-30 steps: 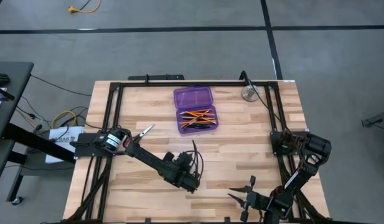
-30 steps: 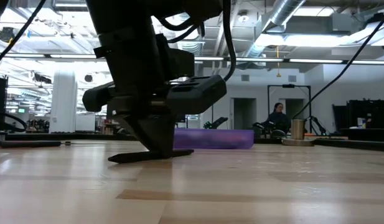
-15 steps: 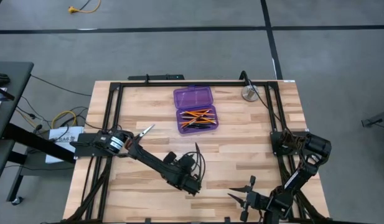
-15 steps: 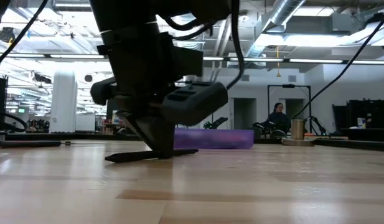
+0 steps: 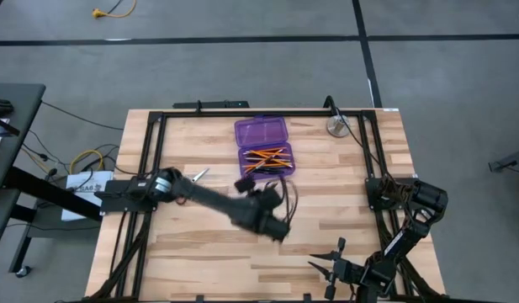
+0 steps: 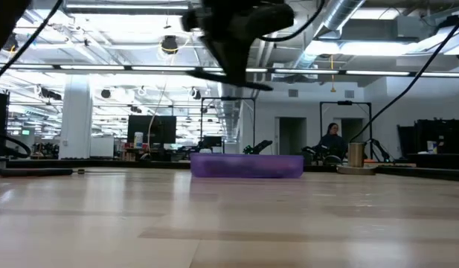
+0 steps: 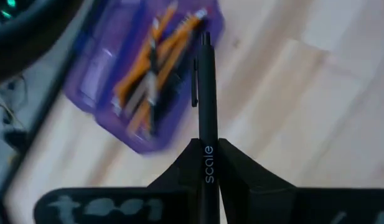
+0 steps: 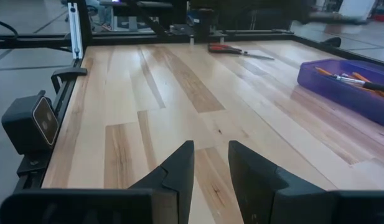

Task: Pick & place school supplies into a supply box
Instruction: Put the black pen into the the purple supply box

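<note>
My left gripper (image 5: 277, 225) is shut on a thin black pen (image 7: 207, 106) and holds it high above the table, just near of the purple supply box (image 5: 264, 148). In the low view the pen (image 6: 229, 75) lies level under the gripper (image 6: 236, 45). The box lies open on its base; its near half (image 5: 267, 162) holds several orange pencils and black pens. Red-handled scissors (image 5: 196, 177) lie flat at the left. My right gripper (image 5: 330, 263) is open and empty near the table's front edge. My left gripper pinches the black pen's barrel (image 7: 208, 163) between its two fingers, about midway along it as the low view shows. The fingers come from above, pointing down, and lie across the pen. The pen is level and lifted clear of the table.
A round silver metal object (image 5: 336, 126) stands at the far right, also in the low view (image 6: 355, 154). A black frame (image 5: 242, 113) runs around the table. Bare wood lies between the box and my right gripper. A person (image 6: 333, 139) sits far off in the room.
My left gripper has risen from the table with the black pen and gone toward the far edge and the right, toward the purple box. The pen, which lay on the wood under the fingers, now hangs level and well clear of the table.
</note>
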{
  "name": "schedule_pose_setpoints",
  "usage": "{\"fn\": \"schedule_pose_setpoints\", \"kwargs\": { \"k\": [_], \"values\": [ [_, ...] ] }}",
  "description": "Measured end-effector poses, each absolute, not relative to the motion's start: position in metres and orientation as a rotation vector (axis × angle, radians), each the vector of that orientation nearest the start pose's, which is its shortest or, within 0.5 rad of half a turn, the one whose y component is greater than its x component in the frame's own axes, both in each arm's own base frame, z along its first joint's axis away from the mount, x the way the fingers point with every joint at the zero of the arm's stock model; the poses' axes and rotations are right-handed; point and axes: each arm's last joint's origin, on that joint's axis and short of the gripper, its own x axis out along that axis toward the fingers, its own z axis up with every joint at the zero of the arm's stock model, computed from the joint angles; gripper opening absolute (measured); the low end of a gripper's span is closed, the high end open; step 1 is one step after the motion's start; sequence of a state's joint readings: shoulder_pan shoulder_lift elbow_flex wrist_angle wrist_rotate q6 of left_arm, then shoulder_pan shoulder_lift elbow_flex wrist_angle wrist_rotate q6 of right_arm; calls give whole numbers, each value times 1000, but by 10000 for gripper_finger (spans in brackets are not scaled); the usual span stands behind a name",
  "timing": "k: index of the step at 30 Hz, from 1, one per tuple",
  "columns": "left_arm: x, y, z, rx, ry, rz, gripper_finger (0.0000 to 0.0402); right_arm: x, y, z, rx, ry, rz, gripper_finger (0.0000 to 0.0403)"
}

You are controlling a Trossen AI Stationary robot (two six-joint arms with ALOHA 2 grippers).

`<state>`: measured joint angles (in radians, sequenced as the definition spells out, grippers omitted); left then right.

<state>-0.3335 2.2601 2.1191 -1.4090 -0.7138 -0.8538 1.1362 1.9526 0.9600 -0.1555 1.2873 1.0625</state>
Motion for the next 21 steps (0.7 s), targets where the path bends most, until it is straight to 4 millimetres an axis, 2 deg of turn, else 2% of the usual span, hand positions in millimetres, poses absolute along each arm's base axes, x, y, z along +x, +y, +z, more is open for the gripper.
{"fn": "schedule_pose_setpoints", "kwargs": {
  "k": [5, 11, 17, 21],
  "values": [
    [440, -80, 263, 152, 1127, 727, 14, 166, 291, 107, -28, 267, -305, 95],
    [457, -14, 263, 204, 1199, 609, 14, 165, 290, 106, -41, 271, -307, 95],
    [471, 39, 245, 126, 1192, 412, 14, 165, 289, 106, -49, 273, -308, 95],
    [470, 64, 228, 86, 1210, 403, 14, 165, 289, 106, -52, 279, -305, 95]
  ]
}}
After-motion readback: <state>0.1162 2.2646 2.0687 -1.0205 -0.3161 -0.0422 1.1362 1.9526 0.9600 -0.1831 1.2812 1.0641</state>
